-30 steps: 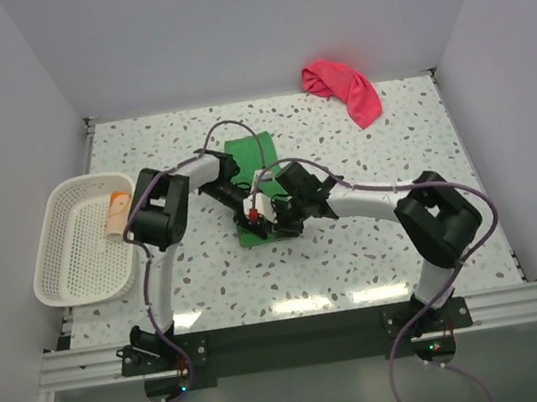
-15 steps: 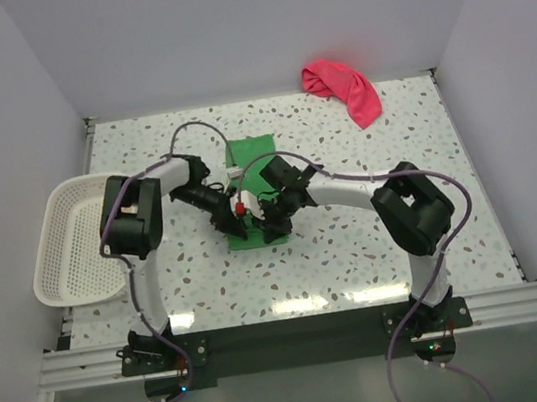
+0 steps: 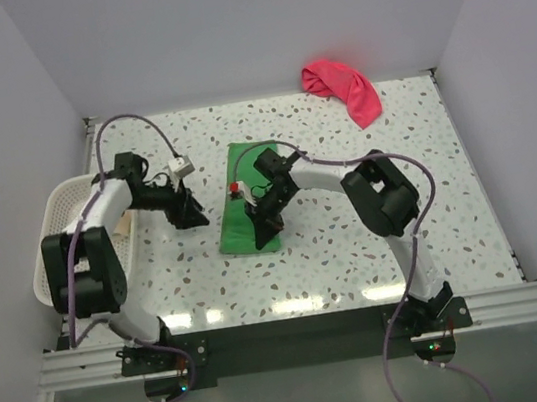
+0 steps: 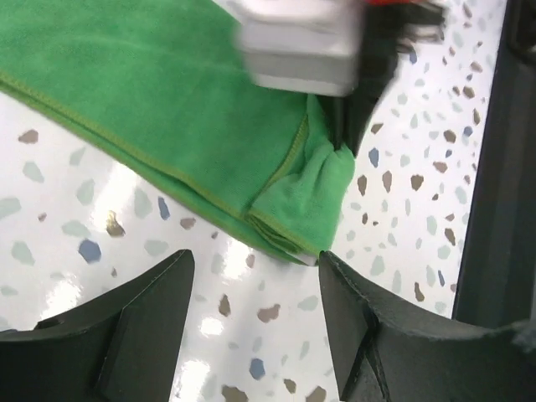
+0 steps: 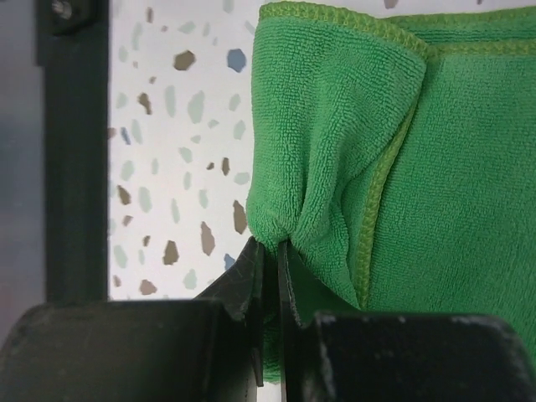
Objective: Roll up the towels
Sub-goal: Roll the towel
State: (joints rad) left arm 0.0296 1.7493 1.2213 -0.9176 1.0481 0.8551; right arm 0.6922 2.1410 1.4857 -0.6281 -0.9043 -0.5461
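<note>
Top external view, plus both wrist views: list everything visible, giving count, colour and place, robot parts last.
bright green soft cloth towel: one, green, folded flat at the table's centre, near corner pinched up.
pink-red soft cloth towel: one, pink-red, crumpled at the far right by the back wall.
white plastic mesh basket: one, white, at the left table edge, partly behind the left arm, its contents mostly hidden.
speckled white table: one, white with dark flecks, under everything.
left gripper: one, black, open and holding nothing, over the table just left of the green towel.
right gripper: one, black, shut on the green towel's near corner.
</note>
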